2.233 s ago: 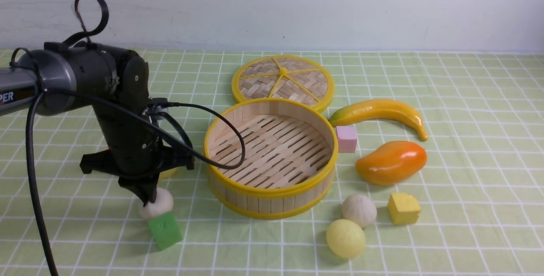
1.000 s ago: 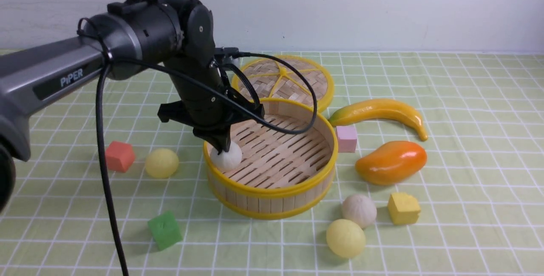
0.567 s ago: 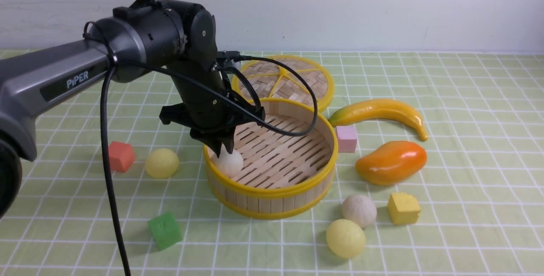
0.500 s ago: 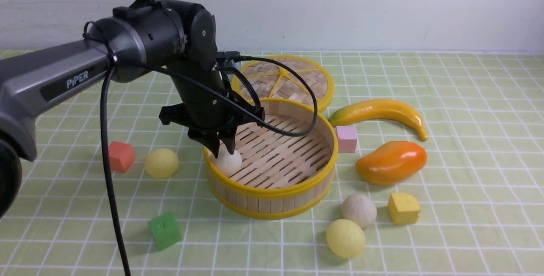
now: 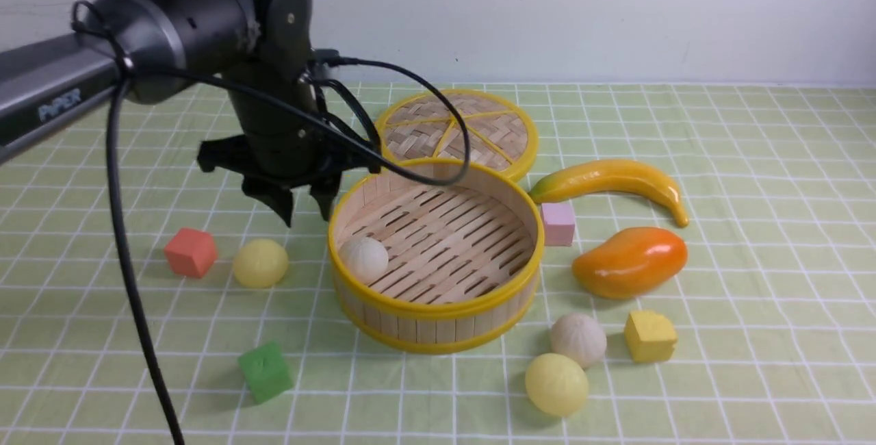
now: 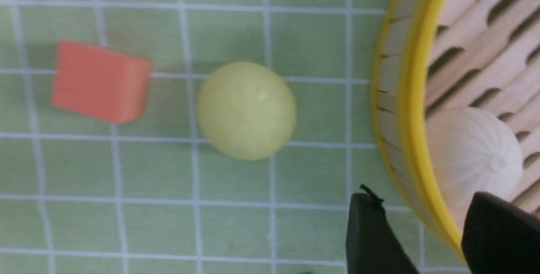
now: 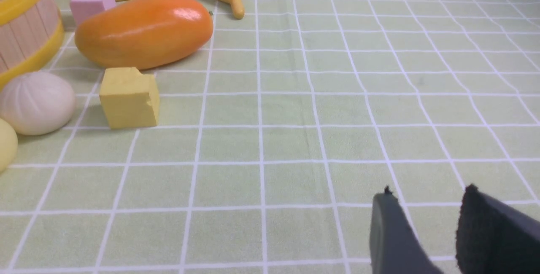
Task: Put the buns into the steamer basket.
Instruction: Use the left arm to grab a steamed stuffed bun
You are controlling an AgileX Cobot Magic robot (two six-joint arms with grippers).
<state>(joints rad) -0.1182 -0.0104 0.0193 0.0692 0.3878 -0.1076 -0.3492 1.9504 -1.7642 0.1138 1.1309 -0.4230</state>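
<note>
One pleated bun (image 5: 365, 259) sits inside my steamer basket (image 5: 438, 327), against its left wall.

The front view shows three buns outside: a smooth yellow one (image 5: 261, 263) left of the basket, a pleated one (image 5: 578, 340) and another yellow one (image 5: 557, 385) near its right side. My left gripper (image 5: 308, 215) hangs spread and holding nothing; only the right wrist view shows my right gripper (image 7: 428, 189), its fingers apart.
</note>
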